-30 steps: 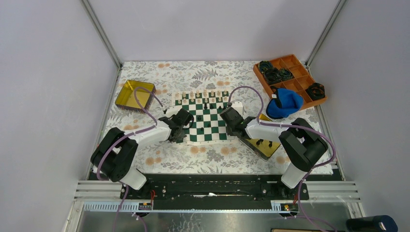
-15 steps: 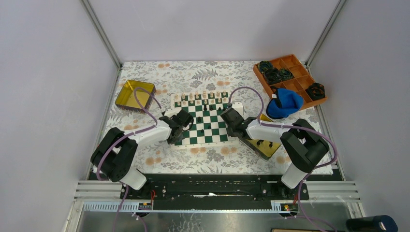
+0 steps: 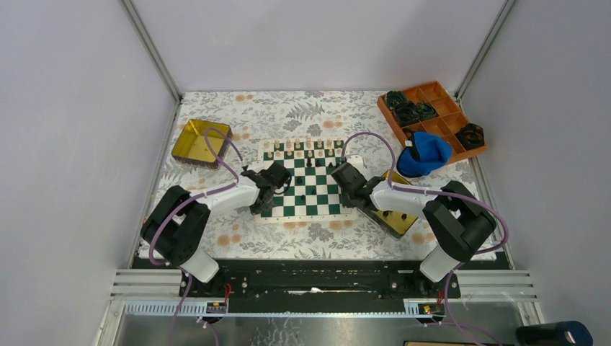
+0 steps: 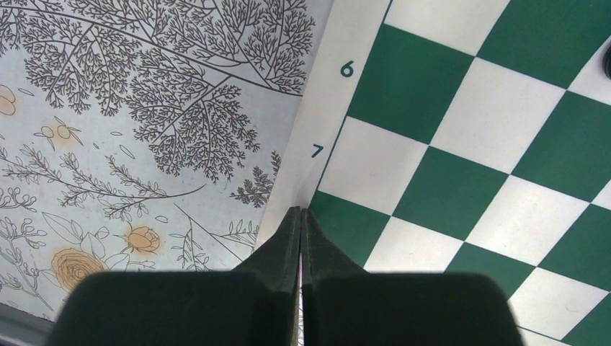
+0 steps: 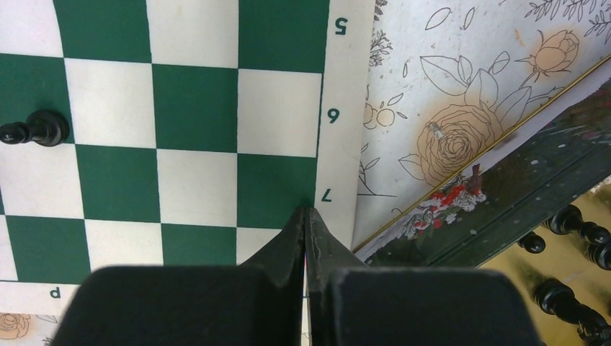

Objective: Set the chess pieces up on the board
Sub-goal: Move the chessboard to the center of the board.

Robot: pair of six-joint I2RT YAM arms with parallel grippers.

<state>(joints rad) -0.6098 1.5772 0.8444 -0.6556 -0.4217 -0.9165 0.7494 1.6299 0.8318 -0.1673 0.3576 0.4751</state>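
Note:
The board (image 3: 302,214) lies mid-table, a green-and-white checkered mat. Cream chess pieces (image 3: 302,146) line its far edge and a few black ones (image 3: 310,160) stand further in. My left gripper (image 3: 271,196) is shut at the board's left border by row 7 (image 4: 300,210), with a thin pale sliver between the fingers. My right gripper (image 3: 341,189) is shut the same way at the right border by row 7 (image 5: 305,209). A black pawn (image 5: 36,130) stands on the board (image 5: 194,108) left of the right gripper.
A gold tin (image 3: 395,216) holding black pieces (image 5: 576,223) sits right of the board, under the right arm. A second gold tin (image 3: 200,142) is at far left. An orange tray (image 3: 432,115) with black rings and a blue cloth (image 3: 425,155) are at far right.
The board has slid and turned with both grippers at its side borders. Its near-left corner moved left, and it now lies squarer to the table.

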